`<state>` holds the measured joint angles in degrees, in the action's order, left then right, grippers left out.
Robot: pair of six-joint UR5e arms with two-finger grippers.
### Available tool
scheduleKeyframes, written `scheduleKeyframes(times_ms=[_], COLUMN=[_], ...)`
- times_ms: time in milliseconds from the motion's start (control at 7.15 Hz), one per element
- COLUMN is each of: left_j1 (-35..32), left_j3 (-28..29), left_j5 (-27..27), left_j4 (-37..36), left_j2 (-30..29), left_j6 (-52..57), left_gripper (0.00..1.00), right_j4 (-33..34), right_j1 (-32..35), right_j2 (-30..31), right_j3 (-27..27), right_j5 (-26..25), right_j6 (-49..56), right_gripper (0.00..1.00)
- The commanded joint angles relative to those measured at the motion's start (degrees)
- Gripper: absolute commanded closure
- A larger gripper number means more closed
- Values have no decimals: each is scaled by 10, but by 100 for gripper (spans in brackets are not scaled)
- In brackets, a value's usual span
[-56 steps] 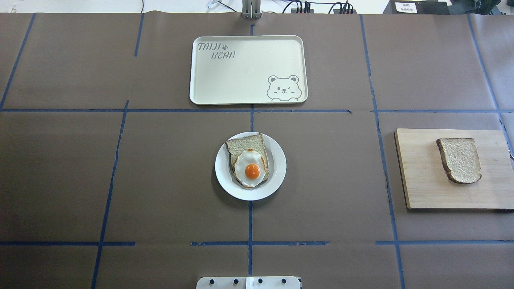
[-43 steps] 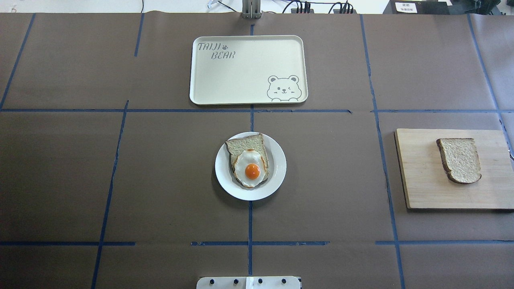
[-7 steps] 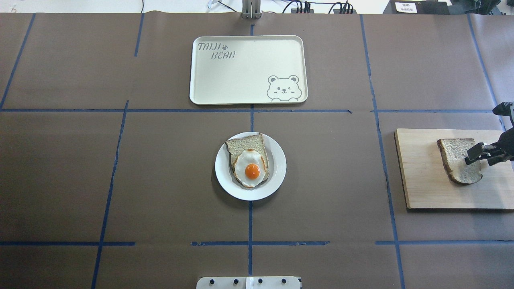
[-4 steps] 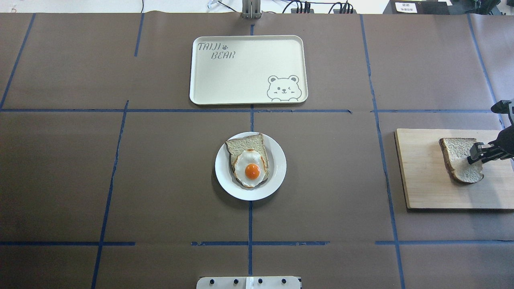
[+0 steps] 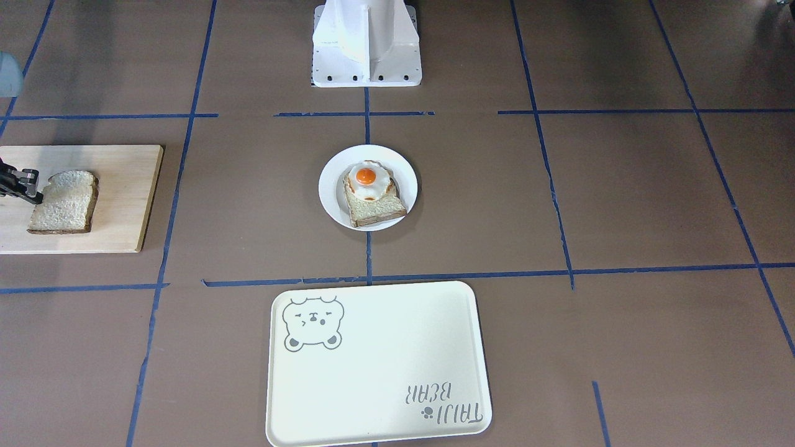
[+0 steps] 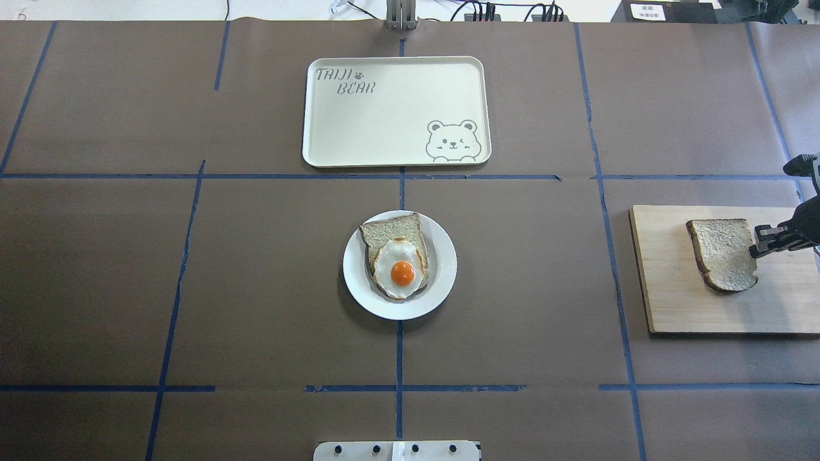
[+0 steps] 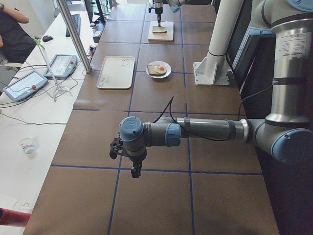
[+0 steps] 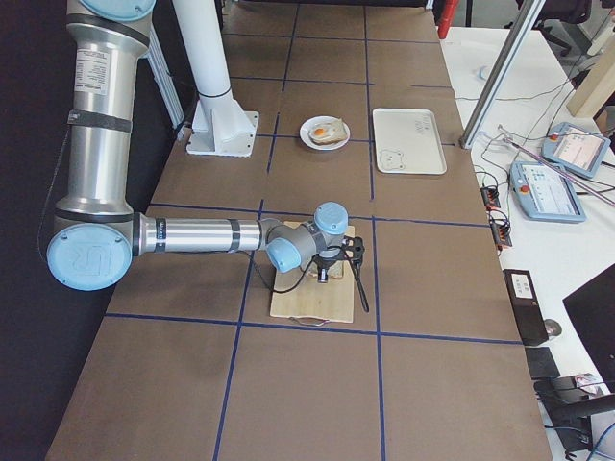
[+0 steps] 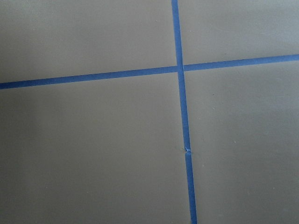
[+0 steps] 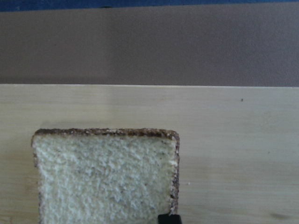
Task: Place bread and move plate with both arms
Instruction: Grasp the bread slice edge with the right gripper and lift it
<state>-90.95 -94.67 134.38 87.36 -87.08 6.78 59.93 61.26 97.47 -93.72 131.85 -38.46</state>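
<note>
Bread slice (image 6: 721, 253) pinched at its edge by the right gripper (image 6: 762, 240), over the wooden cutting board (image 6: 672, 307).
Best lifted level and carried high; the white plate (image 6: 442, 282) lies well apart from this gripper, mid-table. The left gripper (image 7: 134, 169) hangs far off, its opening impossible to tell. Blue-taped brown paper (image 6: 256, 288) covers the table; teach pendants (image 8: 540, 188) sit on a side bench.

Bright, even overhead light on the desk (image 6: 256, 288), thin soft shadows beside plate (image 6: 443, 276) and cutting board (image 6: 666, 301), fixed views sharp, wrist close-up of bread (image 10: 103, 177) slightly soft.
</note>
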Motion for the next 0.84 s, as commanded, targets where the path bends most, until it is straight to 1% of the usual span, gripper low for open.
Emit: scheduleKeyframes(times_ms=[0, 140, 420, 699], left_j1=[0, 0, 0, 0], left_j3=[-4, -4, -4, -10], left_j5=[2, 2, 2, 3], left_j4=[0, 0, -1, -2], left_j2=[2, 2, 1, 2], left_j6=[0, 0, 0, -1], left_gripper=[0, 0, 0, 0], right_j4=[0, 0, -1, -36], right_j1=[4, 13, 58, 80], right_j2=[12, 12, 4, 1], right_j3=[-30, -37, -73, -82], right_j5=[15, 27, 96, 110], right_j6=[0, 1, 1, -3], right_gripper=[100, 100, 100, 100])
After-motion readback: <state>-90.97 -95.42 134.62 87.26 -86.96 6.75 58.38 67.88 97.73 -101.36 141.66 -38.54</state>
